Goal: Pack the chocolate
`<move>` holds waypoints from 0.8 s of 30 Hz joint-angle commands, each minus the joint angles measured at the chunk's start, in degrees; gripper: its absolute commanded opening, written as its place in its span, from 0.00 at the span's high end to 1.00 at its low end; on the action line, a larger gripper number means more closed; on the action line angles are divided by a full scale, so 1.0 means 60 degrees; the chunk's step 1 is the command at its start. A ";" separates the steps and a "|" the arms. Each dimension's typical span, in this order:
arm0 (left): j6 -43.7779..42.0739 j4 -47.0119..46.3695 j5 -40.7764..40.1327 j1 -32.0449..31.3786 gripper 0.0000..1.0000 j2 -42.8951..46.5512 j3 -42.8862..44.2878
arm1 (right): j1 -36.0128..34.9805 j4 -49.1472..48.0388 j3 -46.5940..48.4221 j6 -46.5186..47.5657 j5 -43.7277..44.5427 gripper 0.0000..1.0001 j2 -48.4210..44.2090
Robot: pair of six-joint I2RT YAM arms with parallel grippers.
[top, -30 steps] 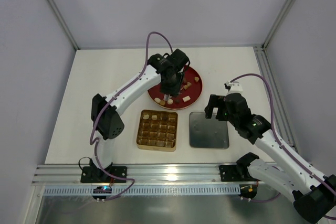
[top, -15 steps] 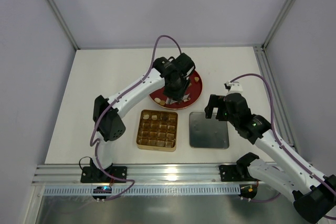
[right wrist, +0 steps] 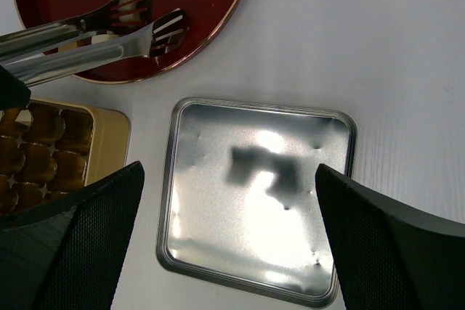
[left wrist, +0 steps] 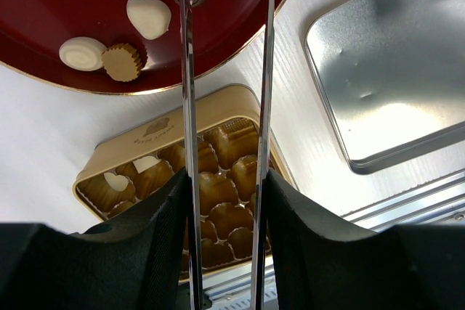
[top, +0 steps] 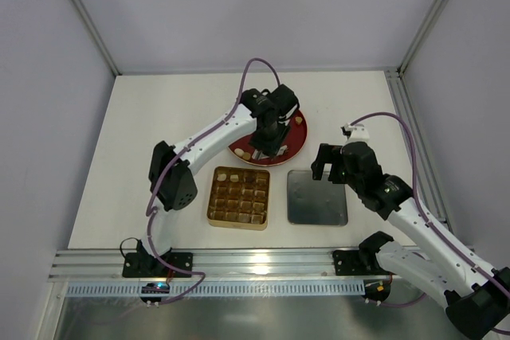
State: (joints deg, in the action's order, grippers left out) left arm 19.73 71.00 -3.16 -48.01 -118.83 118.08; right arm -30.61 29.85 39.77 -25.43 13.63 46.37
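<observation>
Several chocolate pieces [left wrist: 148, 17] in white and tan lie on the round red plate [left wrist: 43, 5]. A few more [left wrist: 116, 181] sit in cells of the gold gridded box [top: 238, 197]. My left gripper [left wrist: 227, 179] is shut on a pair of metal tongs [left wrist: 185, 70] and hangs over the plate's near edge [top: 296, 139]. The tongs' tips [right wrist: 156, 23] are apart and empty just above the plate. My right gripper [right wrist: 229, 172] is open and empty above the silver tin lid [right wrist: 254, 194].
The silver lid [top: 317, 197] lies right of the gold box, with the plate behind both. A metal rail [top: 263, 264] runs along the table's near edge. Walls close in the back and both sides.
My left wrist has moved a little to the right over the plate, taking the tongs with it. The right arm has not moved.
</observation>
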 commanded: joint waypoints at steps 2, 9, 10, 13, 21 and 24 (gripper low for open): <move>-0.0255 0.0032 -0.0015 -0.0041 0.56 -0.0161 0.0476 | 0.0033 -0.0023 0.0242 0.0049 0.0219 0.00 -0.0184; -0.0226 0.0002 0.0043 -0.0070 0.57 -0.0308 0.0564 | 0.0048 -0.0023 0.0227 0.0049 0.0219 0.00 -0.0170; -0.0226 0.0017 0.0043 -0.0070 0.57 -0.0323 0.0564 | 0.0063 -0.0038 0.0227 0.0049 0.0219 0.00 -0.0184; -0.0226 0.0105 0.0029 -0.0114 0.58 -0.0323 0.0593 | 0.0048 -0.0023 0.0227 0.0049 0.0204 0.00 -0.0184; -0.0168 0.0192 -0.0059 -0.0128 0.68 -0.0249 0.0666 | 0.0063 -0.0052 0.0227 0.0020 0.0146 0.00 -0.0169; -0.0153 0.0236 -0.0147 -0.0128 0.71 -0.0250 0.0754 | 0.0063 -0.0052 0.0227 0.0020 0.0160 0.00 -0.0155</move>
State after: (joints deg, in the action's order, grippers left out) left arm 19.09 71.61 -3.42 -48.58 -120.95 119.50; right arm -30.50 30.24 39.77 -25.45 13.80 46.11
